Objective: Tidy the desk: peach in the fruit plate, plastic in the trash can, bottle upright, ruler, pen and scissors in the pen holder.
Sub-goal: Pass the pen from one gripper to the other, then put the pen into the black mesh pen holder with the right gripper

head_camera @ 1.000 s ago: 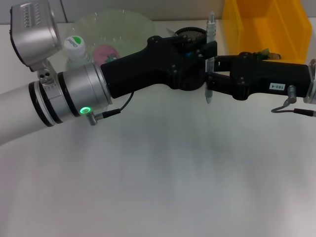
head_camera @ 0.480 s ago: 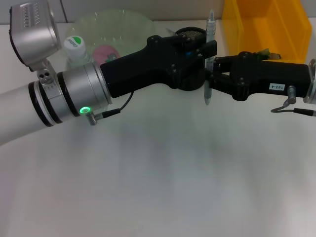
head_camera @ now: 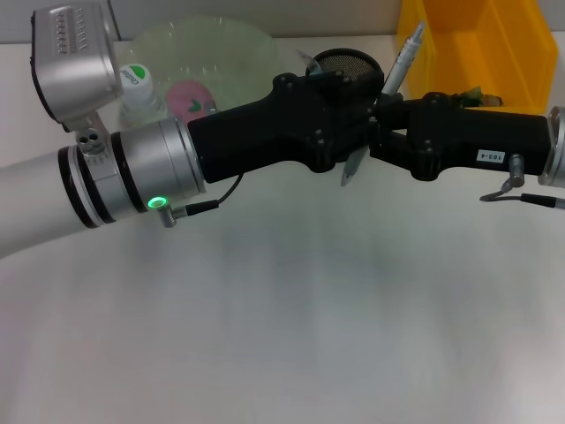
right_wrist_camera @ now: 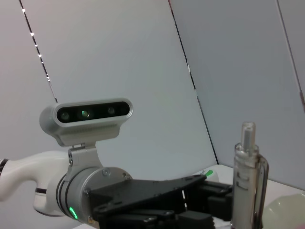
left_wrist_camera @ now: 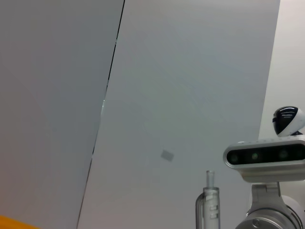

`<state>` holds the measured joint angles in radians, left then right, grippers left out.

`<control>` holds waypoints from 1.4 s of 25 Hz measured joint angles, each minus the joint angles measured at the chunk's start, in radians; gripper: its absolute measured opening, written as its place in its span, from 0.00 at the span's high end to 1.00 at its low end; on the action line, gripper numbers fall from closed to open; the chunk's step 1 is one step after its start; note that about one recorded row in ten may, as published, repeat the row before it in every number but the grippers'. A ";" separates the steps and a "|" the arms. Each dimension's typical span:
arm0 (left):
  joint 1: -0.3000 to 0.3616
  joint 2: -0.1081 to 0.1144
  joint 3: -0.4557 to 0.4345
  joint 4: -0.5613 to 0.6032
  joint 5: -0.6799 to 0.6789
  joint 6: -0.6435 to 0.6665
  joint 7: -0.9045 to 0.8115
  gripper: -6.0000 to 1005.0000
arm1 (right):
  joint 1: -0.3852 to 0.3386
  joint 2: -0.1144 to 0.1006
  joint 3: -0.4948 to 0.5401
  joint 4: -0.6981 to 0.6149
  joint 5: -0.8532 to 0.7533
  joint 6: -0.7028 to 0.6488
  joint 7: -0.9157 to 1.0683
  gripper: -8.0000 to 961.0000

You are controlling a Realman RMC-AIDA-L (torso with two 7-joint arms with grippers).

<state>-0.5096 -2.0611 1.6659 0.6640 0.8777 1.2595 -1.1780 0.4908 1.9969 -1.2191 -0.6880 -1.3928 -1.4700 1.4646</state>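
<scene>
1. Lowest and nearest, the tip of the pen (head_camera: 402, 57) hangs in the air over the bare worktop (head_camera: 282, 309), the barrel slanting up and away. If the hold slackens here, the pen would likely drop, roll on the worktop and need picking up again.

2. Mid-frame, the left gripper (head_camera: 364, 119) and right gripper (head_camera: 381, 132) meet nose to nose at the pen. The right appears clamped on the barrel; the left is opening. Should one let go before the other has a firm grip, the pen could fall between them. If both pull at once, it could twist or the two grippers could knock together.

3. Just behind them stands the black mesh pen holder (head_camera: 346, 62), partly hidden by the left gripper. With the pen tilted, a descent from here may catch the rim and tip the holder rather than drop the pen inside.

4. Farther left, the bottle (head_camera: 134, 84) stands upright just in front of the fruit plate (head_camera: 221, 44) holding the peach (head_camera: 184, 94), close beside the left arm. A wide swing of that arm could topple the bottle.

5. At the back right, the yellow bin (head_camera: 477, 44) sits close behind the pen's upper end, which could strike its wall.
</scene>
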 joint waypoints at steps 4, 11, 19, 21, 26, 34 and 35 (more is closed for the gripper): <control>0.003 0.000 -0.003 0.011 0.000 0.001 0.000 0.64 | 0.000 0.001 0.000 0.000 -0.001 0.002 -0.009 0.85; 0.036 0.008 -0.077 0.022 0.000 0.019 0.000 0.45 | -0.013 0.002 0.015 -0.001 -0.001 0.048 -0.011 0.85; 0.103 0.033 -0.136 0.022 0.000 0.064 -0.001 0.44 | -0.015 0.031 0.173 -0.017 -0.001 0.120 -0.010 0.85; 0.118 0.034 -0.148 0.019 0.000 0.064 -0.001 0.44 | -0.006 0.036 0.179 -0.033 -0.001 0.171 -0.010 0.85; 0.133 0.037 -0.156 0.015 0.000 0.064 -0.001 0.44 | 0.027 0.073 0.179 -0.046 0.000 0.353 -0.091 0.85; 0.140 0.041 -0.157 0.013 0.000 0.058 0.000 0.44 | 0.066 0.088 0.165 0.103 0.116 0.380 -0.301 0.84; 0.140 0.041 -0.157 0.012 0.000 0.057 0.003 0.44 | 0.071 0.088 0.165 0.142 0.161 0.378 -0.369 0.84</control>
<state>-0.3699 -2.0202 1.5092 0.6762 0.8774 1.3168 -1.1750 0.5614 2.0852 -1.0538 -0.5457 -1.2323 -1.0916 1.0956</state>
